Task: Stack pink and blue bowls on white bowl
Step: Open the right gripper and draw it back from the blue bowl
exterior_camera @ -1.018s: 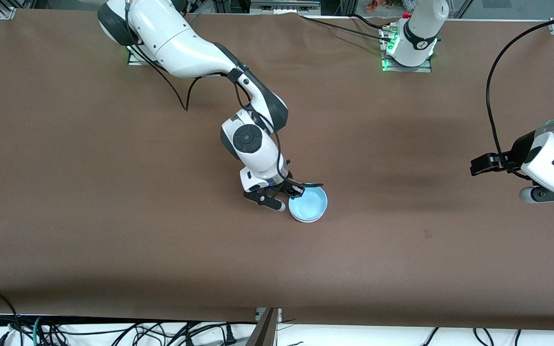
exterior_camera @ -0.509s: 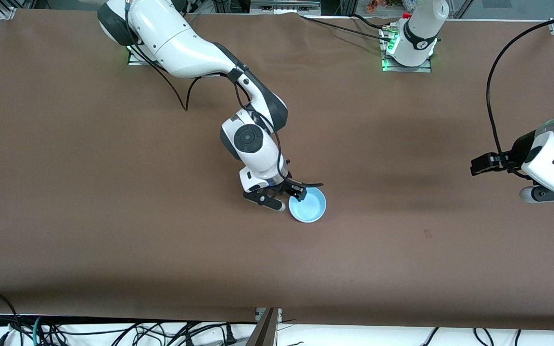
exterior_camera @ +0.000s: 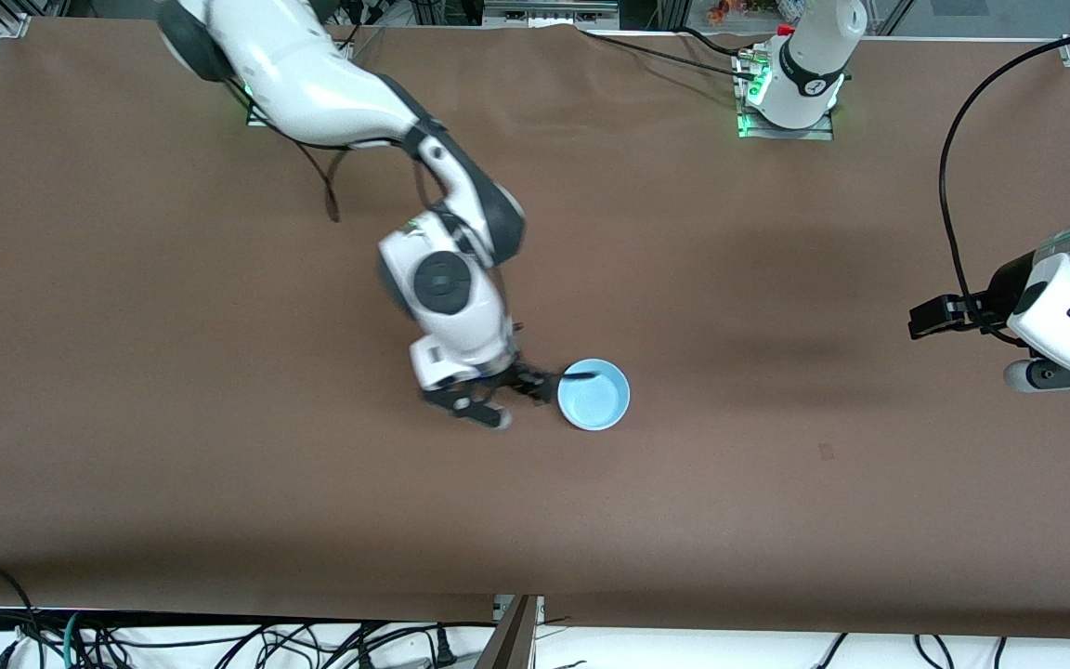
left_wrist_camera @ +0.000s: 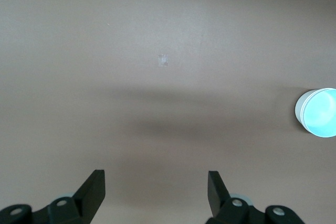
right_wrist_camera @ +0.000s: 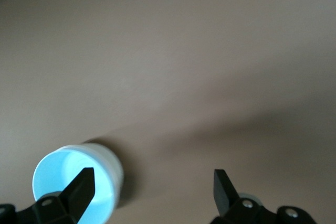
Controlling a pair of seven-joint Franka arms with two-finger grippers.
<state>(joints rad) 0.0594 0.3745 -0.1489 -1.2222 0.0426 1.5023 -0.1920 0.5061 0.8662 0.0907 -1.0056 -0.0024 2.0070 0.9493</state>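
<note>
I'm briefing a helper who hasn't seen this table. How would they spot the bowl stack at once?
On the brown table, look near the middle, just beside the right gripper, whose fingers are open. The bowl stack sits there, a light blue bowl on top. It is the only item on the cloth.

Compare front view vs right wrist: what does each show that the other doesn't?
Front only: both arms, the right gripper beside the bowl stack, the left gripper waiting over the table's left-arm end, cables along the table edge. Right wrist only: the white side wall beneath the blue bowl. Both: the blue bowl on top, the brown table, the right gripper open.
</note>
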